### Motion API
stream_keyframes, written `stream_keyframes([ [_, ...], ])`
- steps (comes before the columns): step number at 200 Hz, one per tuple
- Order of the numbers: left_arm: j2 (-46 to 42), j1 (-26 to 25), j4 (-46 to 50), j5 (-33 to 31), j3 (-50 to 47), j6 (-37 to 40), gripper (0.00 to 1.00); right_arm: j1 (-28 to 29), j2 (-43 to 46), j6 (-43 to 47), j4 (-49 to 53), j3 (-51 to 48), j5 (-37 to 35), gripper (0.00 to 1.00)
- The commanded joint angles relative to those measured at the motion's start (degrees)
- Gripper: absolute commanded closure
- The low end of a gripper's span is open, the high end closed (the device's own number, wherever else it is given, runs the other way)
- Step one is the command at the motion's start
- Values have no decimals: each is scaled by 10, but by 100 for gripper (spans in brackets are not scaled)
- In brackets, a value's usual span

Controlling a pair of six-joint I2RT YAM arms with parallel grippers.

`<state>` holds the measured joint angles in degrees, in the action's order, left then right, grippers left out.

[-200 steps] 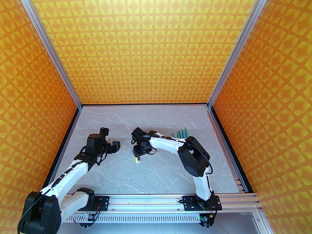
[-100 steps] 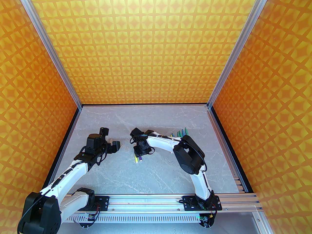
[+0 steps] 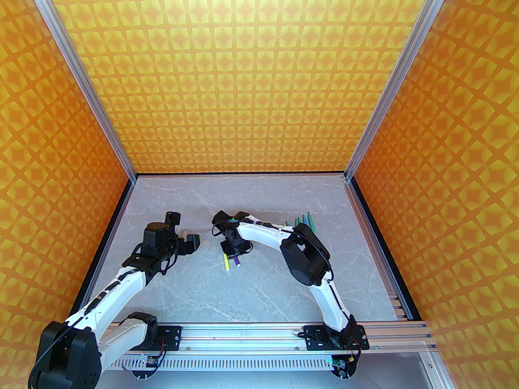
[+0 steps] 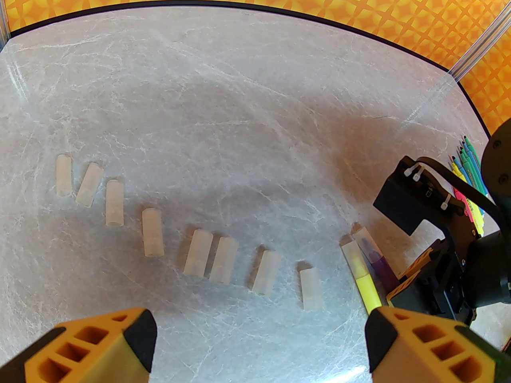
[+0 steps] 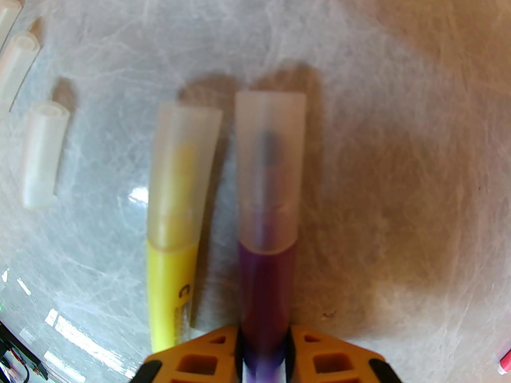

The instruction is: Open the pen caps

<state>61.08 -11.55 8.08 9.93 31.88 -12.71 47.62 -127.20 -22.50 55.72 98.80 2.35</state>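
A purple pen (image 5: 265, 285) and a yellow pen (image 5: 171, 289) lie side by side on the table, each with its clear pen cap on: the purple pen's cap (image 5: 268, 166) and the yellow pen's cap (image 5: 181, 174). My right gripper (image 5: 265, 345) is shut on the purple barrel, and its orange fingers (image 5: 319, 357) press both sides. In the top view that right gripper (image 3: 231, 251) points down over both pens (image 3: 232, 261). To its left, my left gripper (image 3: 194, 243) stands open and holds nothing. Its wrist view shows the left gripper (image 4: 259, 333) above a row of loose caps (image 4: 153, 231).
Several loose clear caps (image 3: 211, 246) lie in a row between the two grippers. A cluster of uncapped green, blue and pink pens (image 3: 302, 221) sits behind the right arm's elbow. Patterned walls (image 3: 61, 176) close in the grey marble table (image 3: 263, 298).
My right gripper has closed on the purple pen, and its arm has shifted left. The purple pen has swung away from the yellow one. The left arm has not moved.
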Motion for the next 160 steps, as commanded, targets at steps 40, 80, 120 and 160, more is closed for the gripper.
stream_keyframes([
  [40,-8,6,-2,-2,-3,8,9,1,-33,-6,-15,-17,-41,87],
  [80,-2,6,1,9,2,8,10,2,31,-1,-77,-75,-47,95],
  [120,17,6,-4,37,19,-1,11,-6,169,-4,-240,-205,-24,100],
  [160,53,5,-29,101,36,-15,15,-25,254,3,-330,-293,17,100],
])
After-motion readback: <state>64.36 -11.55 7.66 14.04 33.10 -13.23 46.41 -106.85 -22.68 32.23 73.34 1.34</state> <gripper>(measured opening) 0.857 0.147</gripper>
